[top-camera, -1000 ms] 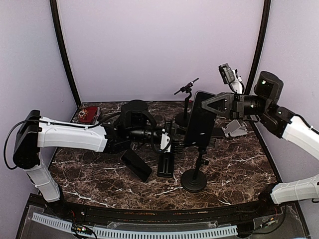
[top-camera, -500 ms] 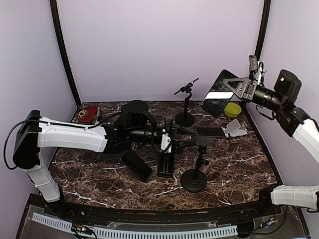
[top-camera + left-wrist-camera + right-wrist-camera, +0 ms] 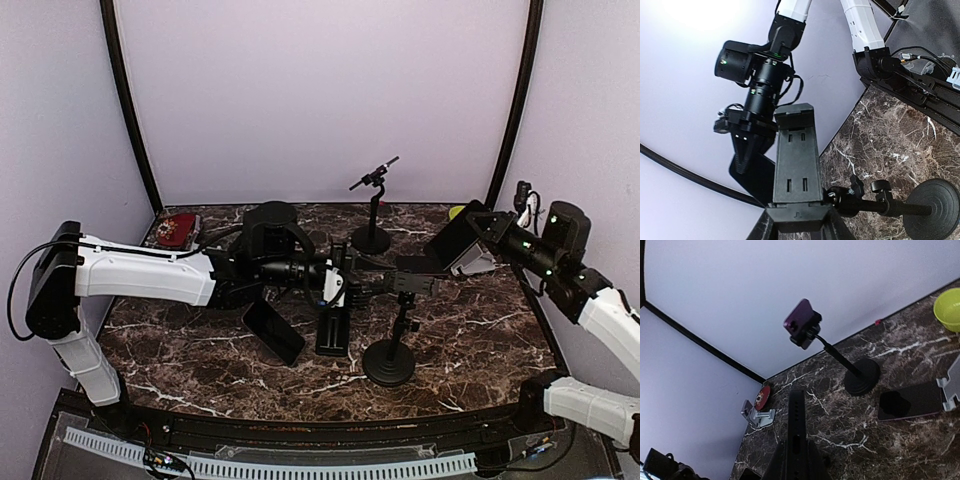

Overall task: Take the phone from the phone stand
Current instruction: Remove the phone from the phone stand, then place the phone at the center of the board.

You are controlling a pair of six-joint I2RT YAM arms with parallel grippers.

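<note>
judging from how things lay, the main step looked done: the phone (image 3: 453, 243) was out of the phone stand (image 3: 398, 325), whose cradle (image 3: 795, 165) stood bare. the right pincer (image 3: 480, 230) was clenched on the phone's edge, holding it tilted in the air over the right rear of the tabletop (image 3: 480, 330), well apart from the stand. the left pincer (image 3: 345, 285) appeared clamped on the cradle, steadying it. what seemed left was setting the phone down and letting go. the tabletop was dark marble with white veins, carrying another phone (image 3: 273, 331), a second stand (image 3: 372, 225) and a green bowl (image 3: 949, 309); pale lilac walls (image 3: 320, 90) closed it in.
</note>
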